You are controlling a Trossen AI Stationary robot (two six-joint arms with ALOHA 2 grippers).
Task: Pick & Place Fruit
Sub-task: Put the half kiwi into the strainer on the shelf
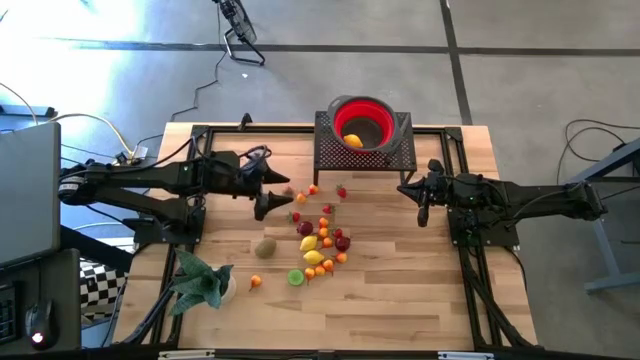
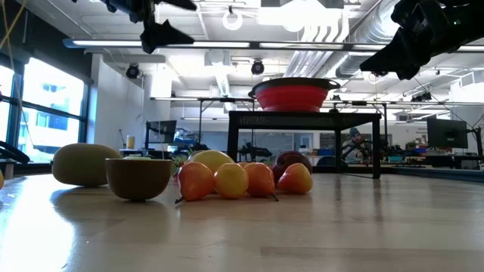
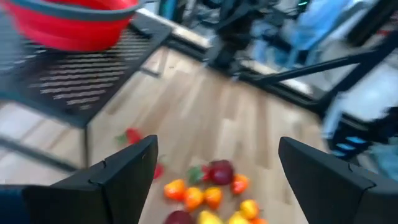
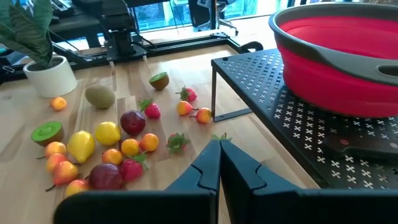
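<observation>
Several small toy fruits (image 1: pixel 320 240) lie loose on the wooden table: lemons, strawberries, plums and tiny oranges. A kiwi (image 1: pixel 265 247) and a cut kiwi half (image 1: pixel 296 277) sit to their left. One yellow fruit (image 1: pixel 352 140) lies inside the red bowl (image 1: pixel 372 108) on the black mesh stand (image 1: pixel 330 152). My left gripper (image 1: pixel 276 193) hovers open above the table, just left of the cluster, with nothing between its fingers (image 3: pixel 118 180). My right gripper (image 1: pixel 410 192) hangs shut and empty right of the fruit, in front of the stand; in its wrist view the right gripper (image 4: pixel 219 168) faces the fruits (image 4: pixel 106 149).
A green leafy plant in a white pot (image 1: pixel 203 282) stands near the front left, with a small orange (image 1: pixel 256 282) beside it. The mesh stand's legs (image 4: pixel 214 93) reach the table at the far middle. Bare wood (image 1: pixel 400 300) lies toward the near edge and front right.
</observation>
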